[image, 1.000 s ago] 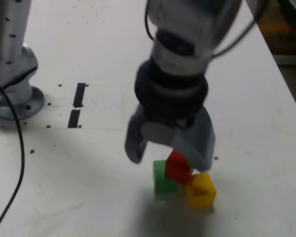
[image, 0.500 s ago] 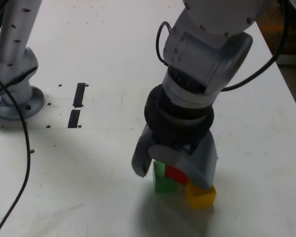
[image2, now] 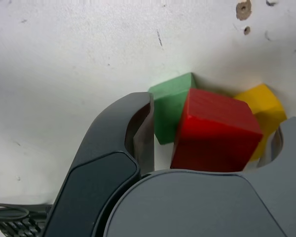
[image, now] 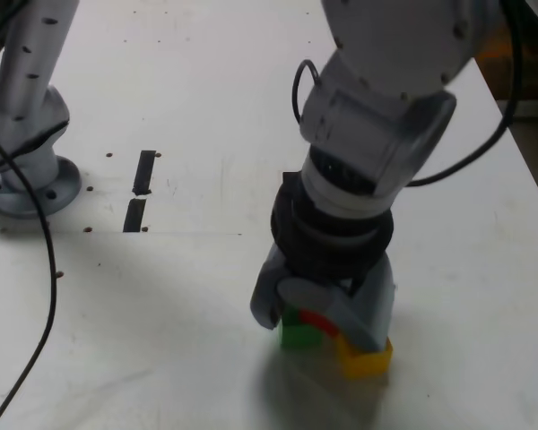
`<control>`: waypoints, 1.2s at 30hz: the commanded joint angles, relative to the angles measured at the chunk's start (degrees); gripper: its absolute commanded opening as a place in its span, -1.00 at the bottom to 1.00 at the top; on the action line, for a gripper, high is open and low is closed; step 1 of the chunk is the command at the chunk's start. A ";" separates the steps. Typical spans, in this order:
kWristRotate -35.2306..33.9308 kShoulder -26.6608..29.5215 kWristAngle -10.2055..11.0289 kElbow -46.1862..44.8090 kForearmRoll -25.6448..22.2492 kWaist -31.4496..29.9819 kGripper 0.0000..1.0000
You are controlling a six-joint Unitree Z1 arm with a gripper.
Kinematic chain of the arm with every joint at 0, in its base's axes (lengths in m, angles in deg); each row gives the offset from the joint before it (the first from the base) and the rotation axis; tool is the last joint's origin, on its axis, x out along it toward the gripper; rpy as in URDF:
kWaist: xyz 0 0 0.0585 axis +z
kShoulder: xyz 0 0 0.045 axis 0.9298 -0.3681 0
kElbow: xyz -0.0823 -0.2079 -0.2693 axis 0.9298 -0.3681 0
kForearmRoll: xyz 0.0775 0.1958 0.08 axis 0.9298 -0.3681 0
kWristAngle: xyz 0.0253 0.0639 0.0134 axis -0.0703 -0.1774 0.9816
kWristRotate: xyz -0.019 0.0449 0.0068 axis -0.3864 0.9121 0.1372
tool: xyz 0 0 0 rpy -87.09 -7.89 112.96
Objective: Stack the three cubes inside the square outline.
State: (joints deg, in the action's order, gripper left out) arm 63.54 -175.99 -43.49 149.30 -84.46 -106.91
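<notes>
The three cubes huddle together near the table's front in the exterior view. The red cube rests tilted on top, leaning on the green cube and the yellow cube. My gripper is lowered over them and open, one finger beside the green cube and the other by the yellow, with the red cube between the jaws and a gap showing. Of the square outline only a black corner shows behind the arm.
The arm's grey base stands at the exterior view's left with a black cable trailing to the front. Two short black strips lie near it. The table's edge runs along the exterior view's right.
The gripper has come down over the cube cluster, and its jaws have drawn closer together around the red cube. The cubes have stayed in place.
</notes>
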 commanded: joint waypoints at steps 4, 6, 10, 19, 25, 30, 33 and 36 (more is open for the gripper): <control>0.14 0.27 1.87 0.46 -0.16 0.02 0.03; 0.06 0.39 2.15 0.51 -0.21 0.02 -0.05; -0.21 0.53 2.18 0.44 -0.27 0.02 -0.11; -0.32 1.75 2.32 0.72 -0.89 0.02 -0.40; -0.23 4.62 3.86 1.19 -4.55 1.47 -0.48; 1.33 9.71 6.38 -1.57 -6.19 7.63 -0.48; 3.18 11.07 7.34 -4.21 -4.86 12.54 -0.48; 4.56 10.78 7.45 -6.87 -1.76 16.95 -0.48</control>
State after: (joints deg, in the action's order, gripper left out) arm 67.74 -165.09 -36.07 143.41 -87.59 -91.34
